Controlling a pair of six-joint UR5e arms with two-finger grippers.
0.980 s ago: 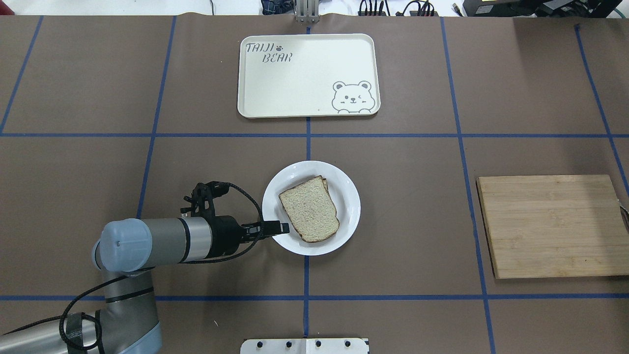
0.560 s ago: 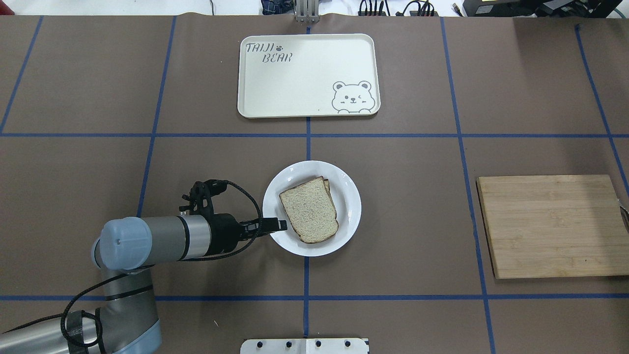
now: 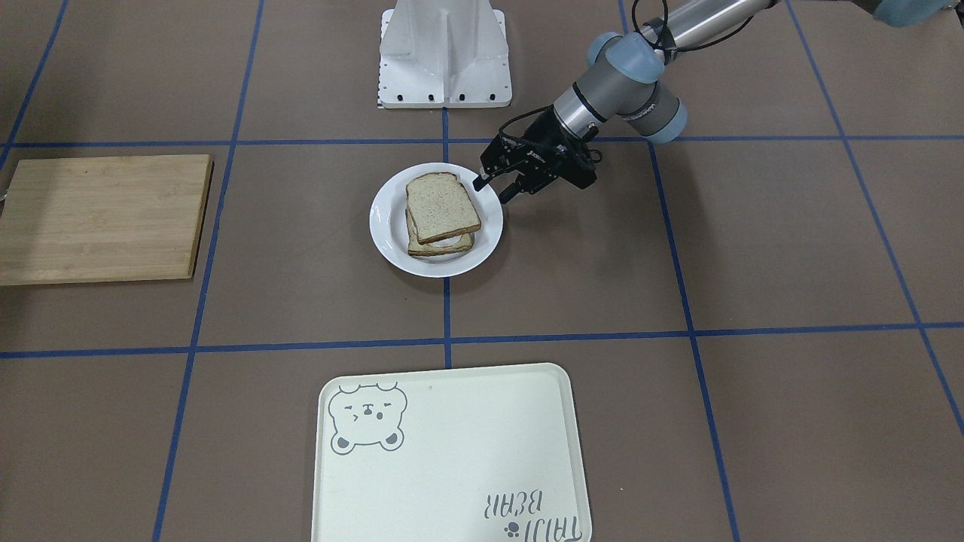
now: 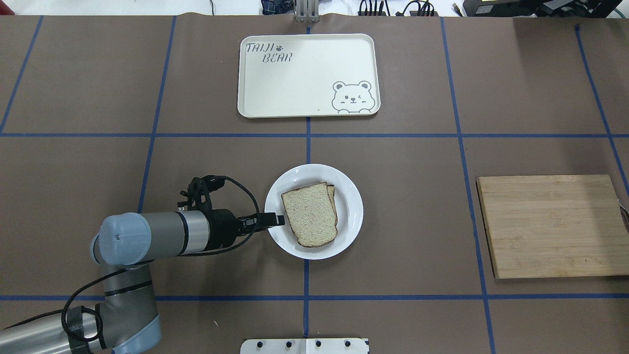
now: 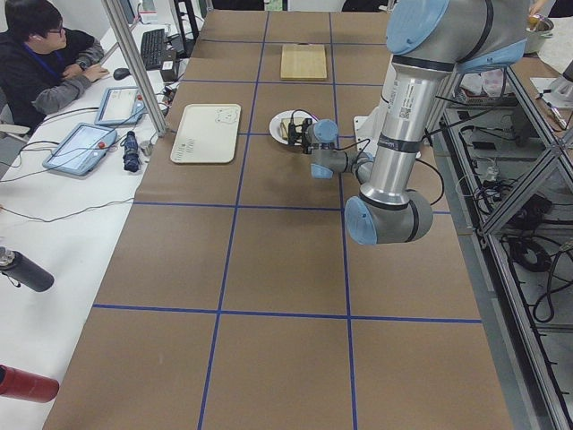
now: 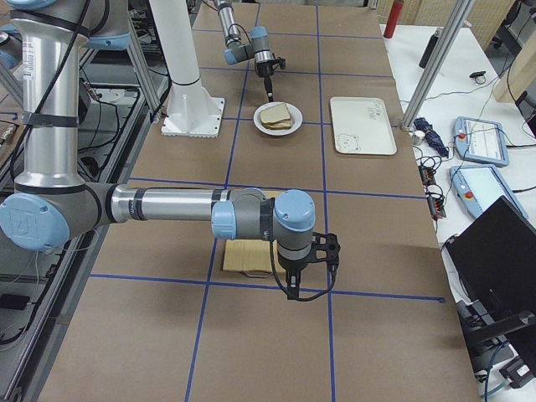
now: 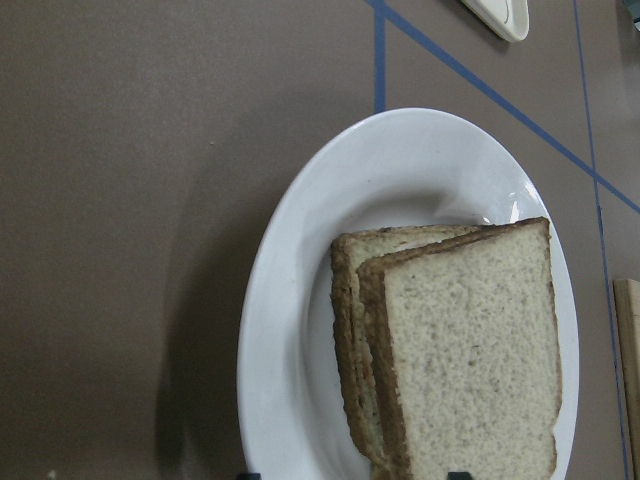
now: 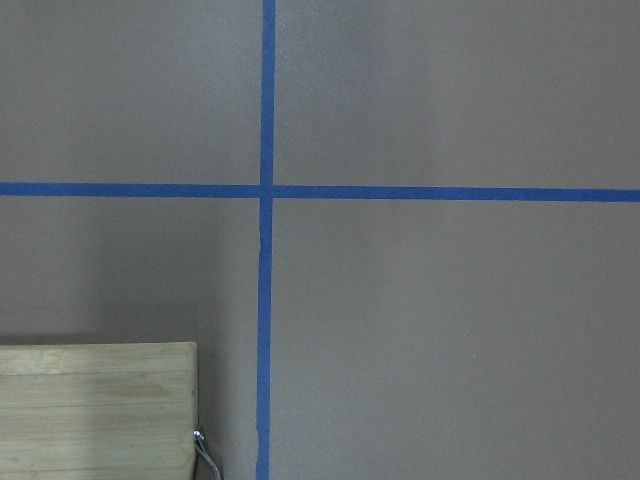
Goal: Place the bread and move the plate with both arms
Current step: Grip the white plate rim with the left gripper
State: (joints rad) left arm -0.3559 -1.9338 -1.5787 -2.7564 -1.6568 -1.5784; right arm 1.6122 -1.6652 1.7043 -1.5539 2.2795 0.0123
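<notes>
The white plate (image 4: 352,216) sits near the table's middle. The bare bread (image 4: 310,214) lies on top of a second slice on the plate, offset a little, with something white showing between them in the front view (image 3: 444,239). My left gripper (image 4: 278,220) is open at the plate's left rim. In the front view one of its fingers (image 3: 480,182) is over the rim and the other is just outside it. The left wrist view shows the plate (image 7: 290,330) and the bread (image 7: 470,360) just below. My right gripper (image 6: 306,283) shows only in the right side view, and I cannot tell its state.
A cream bear tray (image 4: 307,73) lies at the far side, beyond the plate. A wooden cutting board (image 4: 553,226) lies at the right, and its corner shows in the right wrist view (image 8: 95,410). The white base stand (image 3: 444,53) is at the near edge.
The plate with the bread has slid slightly to the right and toward the robot. The left gripper's tip has drawn back a little to the left and shifted slightly away from the robot.
</notes>
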